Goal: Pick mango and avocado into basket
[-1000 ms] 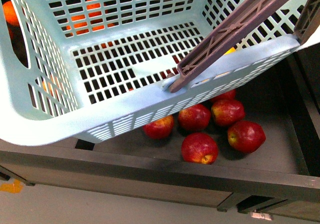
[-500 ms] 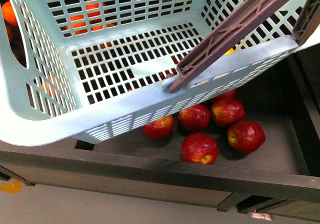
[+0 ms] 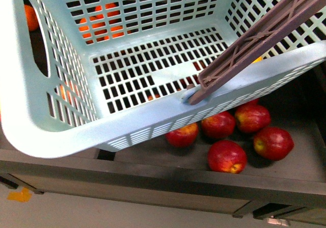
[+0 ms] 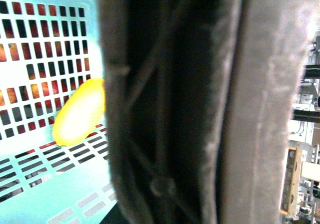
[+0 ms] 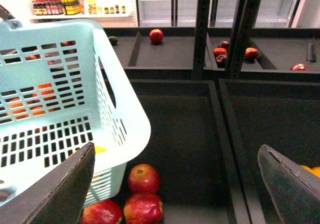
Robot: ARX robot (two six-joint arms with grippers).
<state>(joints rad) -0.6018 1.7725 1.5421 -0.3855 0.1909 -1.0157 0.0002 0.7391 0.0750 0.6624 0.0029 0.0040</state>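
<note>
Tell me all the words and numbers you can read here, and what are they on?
No text here can be read.
Bottles on the far shelf: labels too small to read.
Basket: no words or numbers show.
Apples: no stickers show.

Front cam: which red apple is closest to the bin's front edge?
The apple with the yellow patch at its base, sitting ahead of the rest.

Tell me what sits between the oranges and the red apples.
The basket: in the front view its slotted floor spans from the oranges to the red apples.
</note>
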